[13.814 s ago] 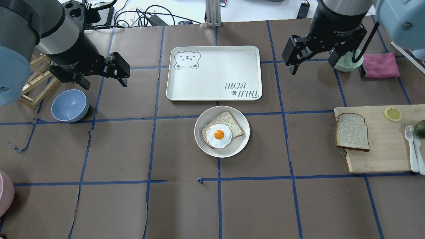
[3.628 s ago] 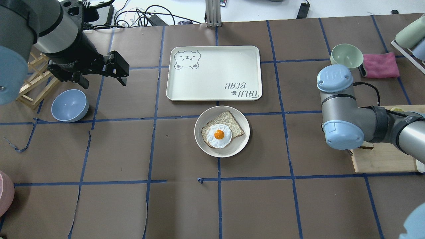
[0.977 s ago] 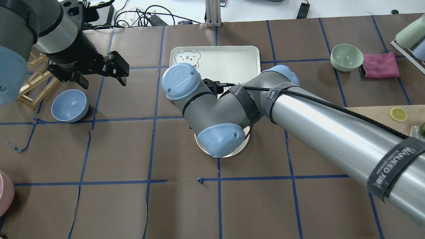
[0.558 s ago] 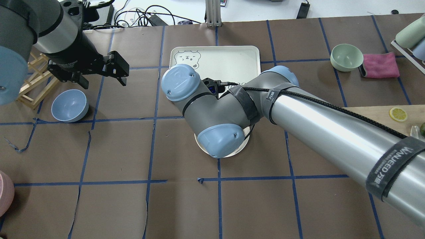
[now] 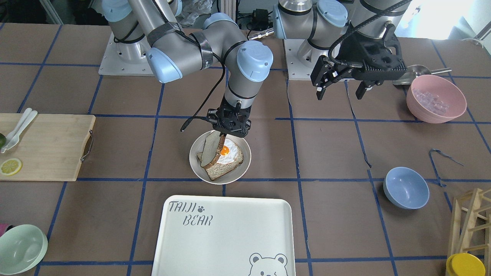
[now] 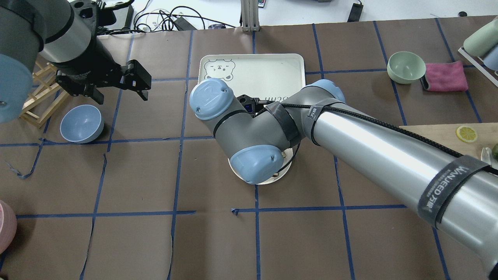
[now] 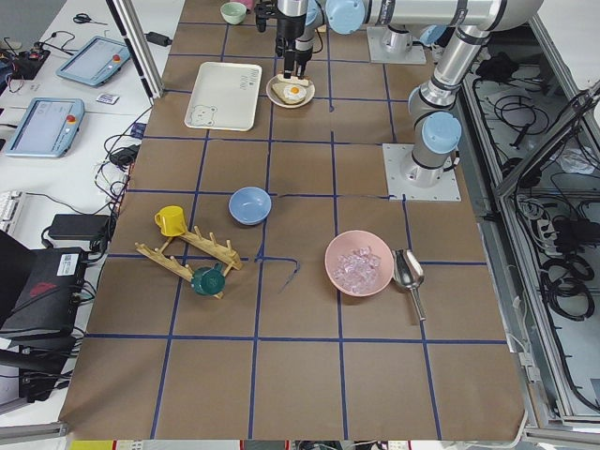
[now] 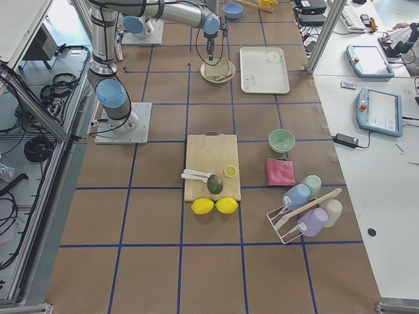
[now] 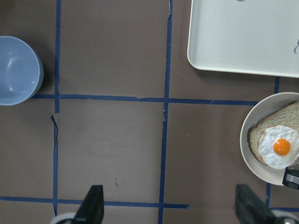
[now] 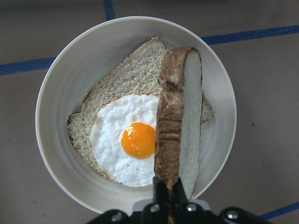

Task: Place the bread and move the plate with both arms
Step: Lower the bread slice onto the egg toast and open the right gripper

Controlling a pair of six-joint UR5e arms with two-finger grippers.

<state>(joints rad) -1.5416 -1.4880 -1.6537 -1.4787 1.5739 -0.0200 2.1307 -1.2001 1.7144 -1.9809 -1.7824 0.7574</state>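
My right gripper (image 5: 229, 130) is shut on the top edge of the plain bread slice (image 5: 209, 150). The slice hangs on edge over the round off-white plate (image 5: 195, 168). In the right wrist view the bread (image 10: 181, 116) hangs from my gripper (image 10: 168, 198) above the plate (image 10: 51, 121), which holds a slice with a fried egg (image 10: 135, 140). I cannot tell whether the bread's lower end touches it. In the overhead view my right arm hides the bread, and only the plate's rim (image 6: 268, 180) shows. My left gripper (image 5: 340, 96) is open and empty, away from the plate.
The white TAIJI BEAR tray (image 5: 230, 237) lies just beyond the plate. A blue bowl (image 5: 406, 188) and a pink bowl (image 5: 436, 99) stand on my left side. The wooden cutting board (image 5: 46, 145) and a green bowl (image 5: 19, 249) are on my right side.
The right arm took the bread from the cutting board and brought it over the plate. In the last second it shifted only slightly. The left arm has not moved.
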